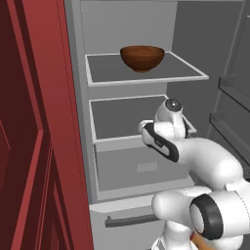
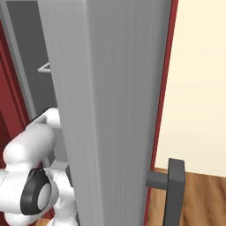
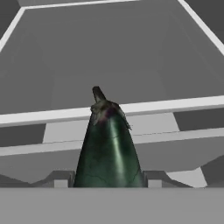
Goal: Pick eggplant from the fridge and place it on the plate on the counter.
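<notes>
The eggplant [image 3: 108, 146] sits in the lower middle of the hand view, right between the two grey finger tips. Its stem end points up toward the middle of the frame. The gripper [image 3: 108, 181] looks pinched on the fat end of it, one tip on each side. Behind it are the light grey shelves of the fridge [image 1: 141, 73], so the eggplant is still inside the fridge, at about the middle shelf.

In the left base view the white arm reaches into the middle of the frame, over the lower shelf. A brown wooden bowl [image 1: 142, 57] stands on the top shelf, near the upper middle.

I think the eggplant is light and firm, not floppy. Its skin is shiny, so it may be slippery. It gets thinner toward the stem, so a squeeze there could let it slide out. The wide part is the best place to hold it.

In the right base view the grey fridge door [image 2: 110, 110] blocks the middle, with a dark bar handle [image 2: 174, 190] at the lower right.

I see no words, labels or brand names anywhere.
</notes>
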